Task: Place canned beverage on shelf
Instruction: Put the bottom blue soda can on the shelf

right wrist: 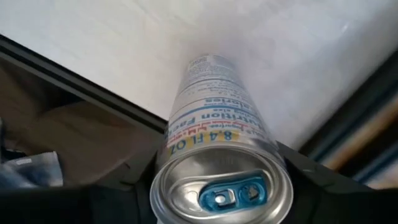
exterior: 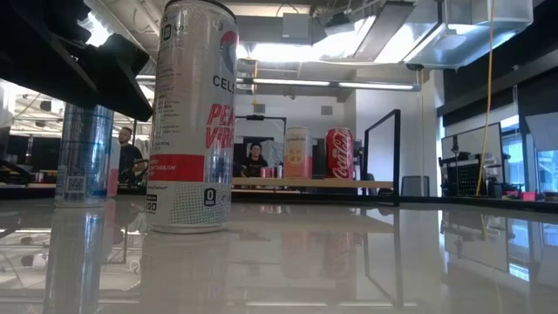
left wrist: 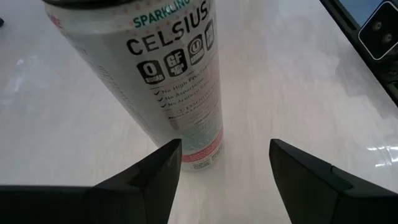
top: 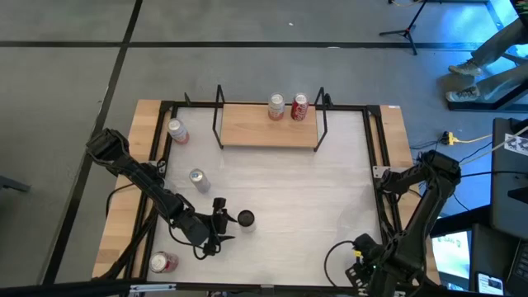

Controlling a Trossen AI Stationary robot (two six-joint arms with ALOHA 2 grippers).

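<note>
- We log the left end effector (top: 224, 219) low over the near-left table (top: 330, 214), fingers apart, not yet around the upright Celsius can (top: 246, 219) just to its right.
- Right end effector (right wrist: 217, 186) is clamped on a small can (right wrist: 214, 162) at the near-right edge.
- The shelf (top: 247, 132) at the far side holds two cans (top: 288, 107).
- Step: approach; next we judge it must advance, then close.

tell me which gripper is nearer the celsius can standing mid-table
Left. The left gripper is right beside the Celsius can, jaws open toward it. The right gripper is off at the table's near right edge.
</note>
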